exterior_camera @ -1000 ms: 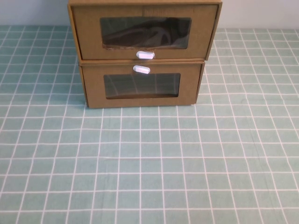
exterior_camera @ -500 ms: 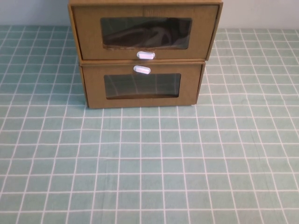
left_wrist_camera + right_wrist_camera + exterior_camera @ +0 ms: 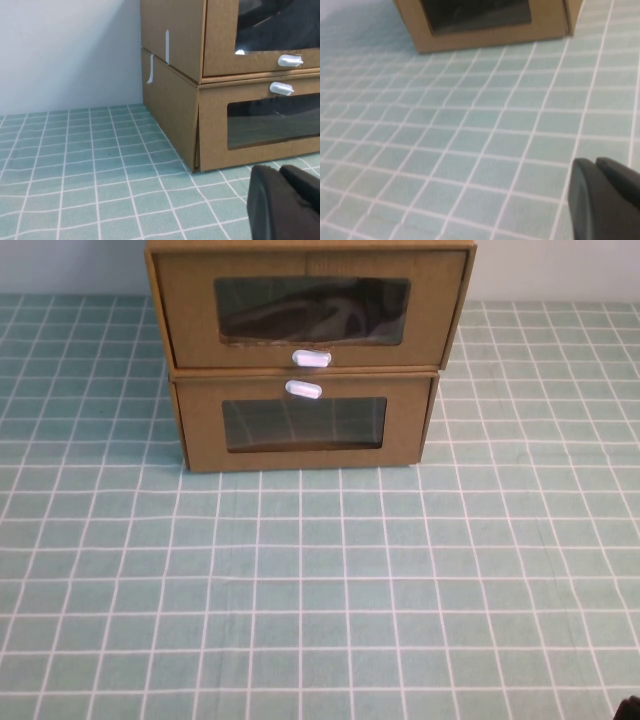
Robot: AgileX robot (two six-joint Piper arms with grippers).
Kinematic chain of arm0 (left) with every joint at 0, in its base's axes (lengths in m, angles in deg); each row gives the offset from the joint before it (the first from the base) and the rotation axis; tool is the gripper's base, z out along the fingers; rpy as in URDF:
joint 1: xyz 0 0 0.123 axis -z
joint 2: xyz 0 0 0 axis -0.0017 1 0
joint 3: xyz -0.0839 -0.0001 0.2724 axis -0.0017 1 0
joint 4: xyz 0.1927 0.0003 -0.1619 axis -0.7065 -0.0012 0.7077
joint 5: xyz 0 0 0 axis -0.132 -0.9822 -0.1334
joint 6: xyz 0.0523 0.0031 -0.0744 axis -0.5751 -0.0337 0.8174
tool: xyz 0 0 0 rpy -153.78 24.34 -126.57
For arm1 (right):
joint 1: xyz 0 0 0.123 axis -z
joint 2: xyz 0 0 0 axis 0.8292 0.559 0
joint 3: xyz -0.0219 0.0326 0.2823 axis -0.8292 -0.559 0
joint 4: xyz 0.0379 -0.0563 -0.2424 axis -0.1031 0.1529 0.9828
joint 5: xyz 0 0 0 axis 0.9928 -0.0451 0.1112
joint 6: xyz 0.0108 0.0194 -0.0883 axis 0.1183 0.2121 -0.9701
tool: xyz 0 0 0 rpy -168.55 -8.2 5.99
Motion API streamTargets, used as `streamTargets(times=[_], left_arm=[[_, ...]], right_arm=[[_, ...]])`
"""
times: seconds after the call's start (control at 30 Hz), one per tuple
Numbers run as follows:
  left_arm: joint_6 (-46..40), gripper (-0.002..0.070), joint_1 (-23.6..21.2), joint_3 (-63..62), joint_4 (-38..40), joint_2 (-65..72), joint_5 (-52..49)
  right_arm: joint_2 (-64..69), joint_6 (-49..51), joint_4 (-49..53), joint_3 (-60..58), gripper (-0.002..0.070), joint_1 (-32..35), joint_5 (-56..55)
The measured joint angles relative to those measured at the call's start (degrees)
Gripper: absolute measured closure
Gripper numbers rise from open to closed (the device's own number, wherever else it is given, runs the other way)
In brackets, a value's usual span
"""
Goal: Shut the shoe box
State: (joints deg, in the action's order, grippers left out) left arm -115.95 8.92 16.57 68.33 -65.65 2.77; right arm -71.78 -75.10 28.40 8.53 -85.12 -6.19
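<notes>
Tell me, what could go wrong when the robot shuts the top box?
The shoe box sits atop the lower box, so a hard push might shove or tip the stack. Their white tabs lie close together, so a gripper might press the wrong front. The left gripper is low and well short of the stack's left corner, the right gripper low over the tablecloth, farther off.

- No text, label, brand or number can be read anywhere.
- The boxes' cardboard faces and white tabs carry no legible marks.
</notes>
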Motion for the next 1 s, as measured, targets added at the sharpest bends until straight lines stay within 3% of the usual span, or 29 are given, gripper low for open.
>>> streamTargets(times=[0.2,0.3,0.53,0.67,1.0], left_arm=[[0.0,0.068,0.0,0.0,0.0,0.0,0.0],[0.0,0.068,0.0,0.0,0.0,0.0,0.0],[0.0,0.068,0.0,0.0,0.0,-0.1,0.0],[0.0,0.068,0.0,0.0,0.0,-0.1,0.0],[0.0,0.068,0.0,0.0,0.0,-0.1,0.0]], right_arm=[[0.0,0.0,0.7,0.0,0.0687,0.0,4.1],[-0.8,0.1,6.2,0.0,0.0687,1.0,4.6],[-2.4,0.1,9.7,0.0,0.0687,18.9,3.1],[-3.0,0.1,9.9,0.0,0.0687,24.8,4.5],[-3.0,0.1,9.6,0.0,0.0687,25.7,4.8]])
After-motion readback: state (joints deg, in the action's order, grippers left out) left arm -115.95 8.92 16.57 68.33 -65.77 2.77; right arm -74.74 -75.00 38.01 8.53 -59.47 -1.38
